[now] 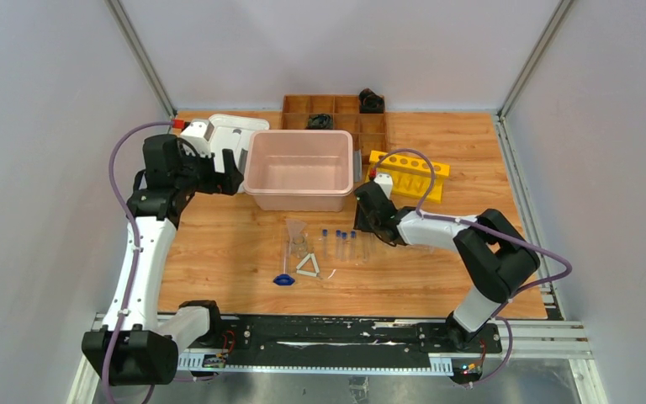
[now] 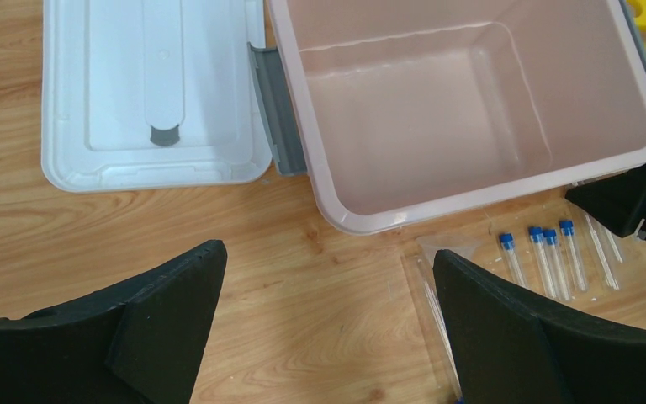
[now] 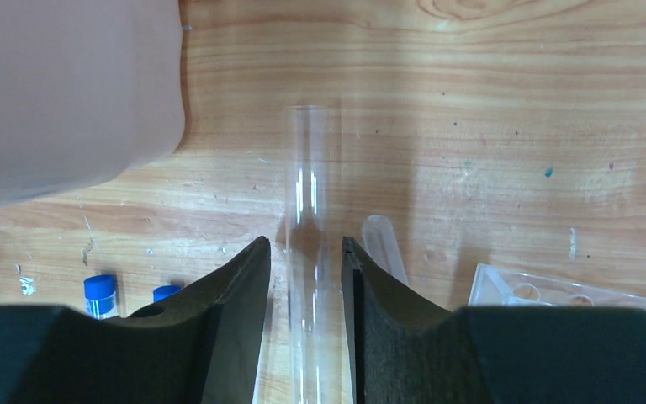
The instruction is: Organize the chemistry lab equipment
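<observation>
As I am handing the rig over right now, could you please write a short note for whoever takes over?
Left gripper: open, empty, above the table near the white lid and pink bin.
Right gripper: jaws either side of a clear tube; I cannot tell if it is gripped.
On the table: capped tubes, funnel, white triangle, blue piece, clear rack.
Done: nothing stowed; the bin is empty.
Left: everything.

tube rack [image 3: 547, 290] — cut off, long tube [image 3: 311, 210] too
</observation>
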### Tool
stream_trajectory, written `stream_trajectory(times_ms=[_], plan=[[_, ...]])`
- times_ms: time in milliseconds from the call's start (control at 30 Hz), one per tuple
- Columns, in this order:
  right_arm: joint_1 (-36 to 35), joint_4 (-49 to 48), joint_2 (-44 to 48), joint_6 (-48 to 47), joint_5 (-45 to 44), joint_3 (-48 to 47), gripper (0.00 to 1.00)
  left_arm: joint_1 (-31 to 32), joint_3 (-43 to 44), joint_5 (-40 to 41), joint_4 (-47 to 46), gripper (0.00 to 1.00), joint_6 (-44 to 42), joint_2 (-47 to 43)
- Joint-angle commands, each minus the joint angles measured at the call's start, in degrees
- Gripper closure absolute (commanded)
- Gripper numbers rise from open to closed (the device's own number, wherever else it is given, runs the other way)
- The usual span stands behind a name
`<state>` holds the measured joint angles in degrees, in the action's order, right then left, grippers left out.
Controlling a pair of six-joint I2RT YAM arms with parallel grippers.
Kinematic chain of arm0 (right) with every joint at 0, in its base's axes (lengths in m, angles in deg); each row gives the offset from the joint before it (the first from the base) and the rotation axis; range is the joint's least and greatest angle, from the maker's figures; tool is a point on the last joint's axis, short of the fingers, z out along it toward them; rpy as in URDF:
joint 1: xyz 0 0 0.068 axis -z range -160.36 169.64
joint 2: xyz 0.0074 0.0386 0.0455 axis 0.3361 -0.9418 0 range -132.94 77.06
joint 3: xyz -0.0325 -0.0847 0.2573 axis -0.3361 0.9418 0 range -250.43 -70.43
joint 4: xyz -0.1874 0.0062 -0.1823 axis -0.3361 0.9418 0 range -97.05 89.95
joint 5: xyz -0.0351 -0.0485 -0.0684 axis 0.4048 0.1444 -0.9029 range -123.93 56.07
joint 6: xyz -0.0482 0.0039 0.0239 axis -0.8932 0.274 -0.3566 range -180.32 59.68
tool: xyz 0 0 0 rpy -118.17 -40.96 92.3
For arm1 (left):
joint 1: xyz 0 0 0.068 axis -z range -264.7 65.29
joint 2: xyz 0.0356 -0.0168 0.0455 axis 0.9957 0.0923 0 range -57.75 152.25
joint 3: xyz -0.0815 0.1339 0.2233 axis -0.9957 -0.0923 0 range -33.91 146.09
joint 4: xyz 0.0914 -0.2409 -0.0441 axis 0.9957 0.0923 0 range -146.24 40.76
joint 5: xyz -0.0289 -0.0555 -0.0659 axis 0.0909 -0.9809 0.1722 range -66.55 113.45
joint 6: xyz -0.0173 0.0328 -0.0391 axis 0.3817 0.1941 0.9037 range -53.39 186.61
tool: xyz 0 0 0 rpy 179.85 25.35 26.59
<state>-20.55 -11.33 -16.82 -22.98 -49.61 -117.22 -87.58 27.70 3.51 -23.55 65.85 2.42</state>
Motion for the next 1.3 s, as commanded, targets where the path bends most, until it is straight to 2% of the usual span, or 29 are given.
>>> stream_trajectory(times_ms=[0, 433, 700, 900, 1267], plan=[[-0.78, -0.72, 0.68, -1.9, -1.39, -1.3, 0.59, -0.25, 2.61, -1.33, 0.53, 0.0, 0.49, -1.26], [-0.78, -0.92, -3.68, 0.06, -1.98, -0.39, 0.69, -0.21, 3.92, -2.69, 1.35, 0.0, 0.5, -2.64], [-0.77, -0.85, -0.74, 0.9, -1.05, -0.42, 0.88, -0.16, 5.26, -5.66, 1.58, 0.0, 2.8, -2.59], [-0.85, -0.11, 6.69, 3.07, 0.55, 0.53, 0.99, -0.15, 12.67, -8.03, 5.15, 0.0, 1.16, -0.11], [-0.77, 8.81, 31.66, 6.52, -0.76, 6.05, 1.0, 2.27, 15.15, -16.84, 8.62, 0.0, -0.43, 0.44]])
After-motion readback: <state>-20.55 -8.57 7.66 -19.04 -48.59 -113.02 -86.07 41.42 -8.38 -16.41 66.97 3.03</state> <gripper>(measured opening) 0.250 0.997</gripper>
